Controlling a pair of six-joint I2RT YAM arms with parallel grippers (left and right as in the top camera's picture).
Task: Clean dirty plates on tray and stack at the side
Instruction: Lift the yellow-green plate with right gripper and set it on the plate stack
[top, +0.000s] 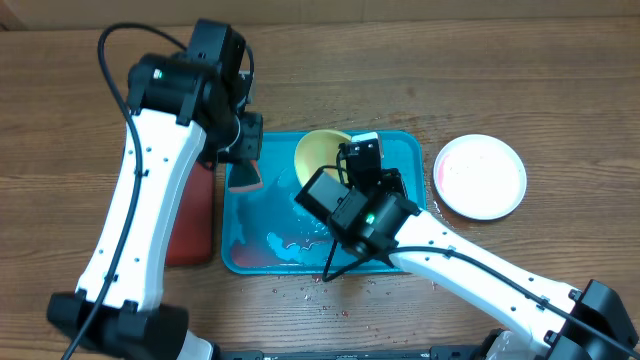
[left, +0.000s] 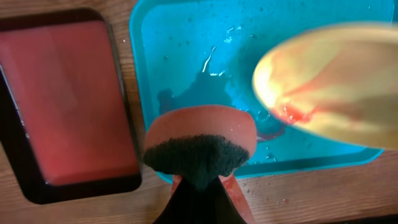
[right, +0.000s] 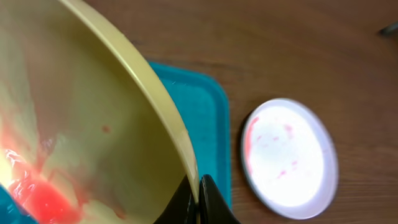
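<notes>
My right gripper (right: 198, 198) is shut on the rim of the yellow-green plate (right: 81, 124), holding it tilted over the turquoise tray (top: 405, 150); red sauce pools at its low side. The plate also shows in the overhead view (top: 318, 152) and the left wrist view (left: 329, 87). My left gripper (left: 199, 186) is shut on an orange sponge with a dark green scouring pad (left: 199, 146), held over the tray's left part (left: 180, 56), apart from the plate. The white plate (top: 480, 176) lies on the table right of the tray, with faint red smears (right: 289, 152). The light blue plate is out of view.
A dark red tray (top: 190, 225) lies left of the turquoise tray, partly under my left arm; it shows in the left wrist view (left: 68, 99). Water and sauce puddles lie on the turquoise tray's floor (top: 280, 245). Small red specks lie on the wood in front of the tray (top: 310, 290).
</notes>
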